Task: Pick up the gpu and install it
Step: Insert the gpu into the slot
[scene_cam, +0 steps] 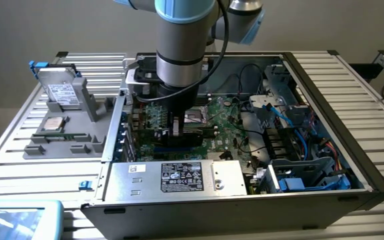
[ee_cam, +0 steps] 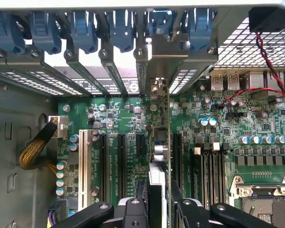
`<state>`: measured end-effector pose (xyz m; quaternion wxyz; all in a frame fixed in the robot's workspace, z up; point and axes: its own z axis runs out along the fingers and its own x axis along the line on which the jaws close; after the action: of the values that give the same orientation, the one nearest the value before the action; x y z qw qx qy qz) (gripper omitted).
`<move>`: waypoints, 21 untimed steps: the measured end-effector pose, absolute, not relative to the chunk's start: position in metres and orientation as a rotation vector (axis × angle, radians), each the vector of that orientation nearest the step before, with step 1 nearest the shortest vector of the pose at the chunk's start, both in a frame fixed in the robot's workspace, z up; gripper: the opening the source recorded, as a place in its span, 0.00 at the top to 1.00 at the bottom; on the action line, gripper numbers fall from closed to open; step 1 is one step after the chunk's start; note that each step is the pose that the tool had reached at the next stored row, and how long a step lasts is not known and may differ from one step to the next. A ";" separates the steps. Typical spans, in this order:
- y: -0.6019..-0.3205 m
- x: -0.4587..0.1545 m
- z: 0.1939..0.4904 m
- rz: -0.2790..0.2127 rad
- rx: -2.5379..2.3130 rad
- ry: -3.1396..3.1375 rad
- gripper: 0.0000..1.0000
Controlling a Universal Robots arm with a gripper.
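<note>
The gripper (ee_cam: 157, 211) was clamped on the gpu (ee_cam: 157, 183), a finger on either face. The card stood on edge over the motherboard (ee_cam: 128, 123), between the black expansion slots. Its long axis ran from the claw to the case's rear wall, silver bracket end towards the blue slot latches (ee_cam: 83, 28). Whether it sat in a slot could not be told.

In the exterior view the open computer case (scene_cam: 325, 95) lay on a slatted metal table (scene_cam: 359, 75). The power supply (scene_cam: 178, 177) was near the card, red and black wires (ee_cam: 270, 61) ran on the wrist view's right, and a grey tray (scene_cam: 65, 142) was on the exterior view's left.
</note>
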<state>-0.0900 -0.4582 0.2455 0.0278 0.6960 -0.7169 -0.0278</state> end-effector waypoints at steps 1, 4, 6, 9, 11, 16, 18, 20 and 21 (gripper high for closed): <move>-0.458 -0.090 0.245 -0.086 2.149 -2.213 0.71; -0.458 -0.090 0.245 -0.086 2.148 -2.212 0.71; -0.458 -0.090 0.245 -0.086 2.148 -2.212 0.71; -0.458 -0.090 0.245 -0.087 2.148 -2.211 0.71; -0.458 -0.091 0.245 -0.087 2.147 -2.211 0.71; -0.459 -0.091 0.245 -0.088 2.147 -2.211 0.71; -0.459 -0.091 0.245 -0.088 2.147 -2.211 0.71; -0.459 -0.091 0.245 -0.088 2.147 -2.211 0.71; -0.459 -0.091 0.245 -0.088 2.147 -2.211 0.71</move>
<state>-0.0906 -0.4590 0.2446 0.0292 0.6960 -0.7169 -0.0284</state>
